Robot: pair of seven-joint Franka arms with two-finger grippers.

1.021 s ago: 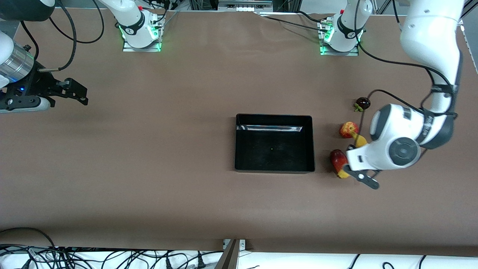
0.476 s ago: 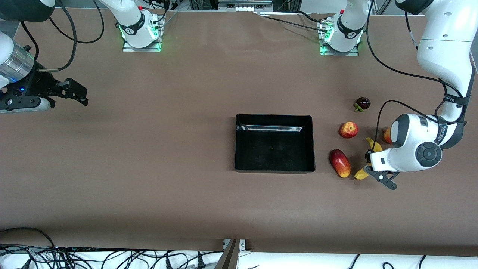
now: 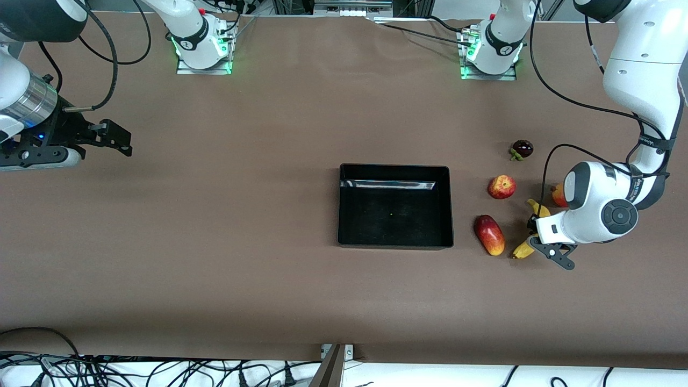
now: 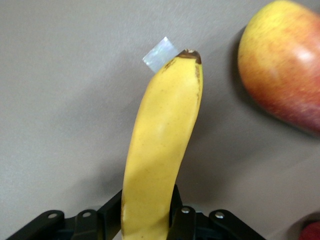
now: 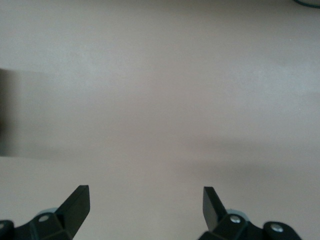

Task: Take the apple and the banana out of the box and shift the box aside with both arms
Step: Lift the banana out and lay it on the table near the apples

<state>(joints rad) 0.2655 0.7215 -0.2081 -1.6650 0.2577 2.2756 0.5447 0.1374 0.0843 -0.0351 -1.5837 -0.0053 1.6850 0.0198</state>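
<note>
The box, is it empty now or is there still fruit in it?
Empty. The box shows only its bare black floor; the apple lies on the table outside it, and the left gripper holds the banana.

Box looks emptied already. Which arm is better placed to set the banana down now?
Left. The left gripper is shut on the banana, low over the table beside the mango, outside the box. The right gripper waits open at the right arm's end.

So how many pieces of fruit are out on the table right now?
5, all at the left arm's end: dark fruit, apple, mango-like fruit, banana in the left gripper, and a partly hidden fruit.
</note>
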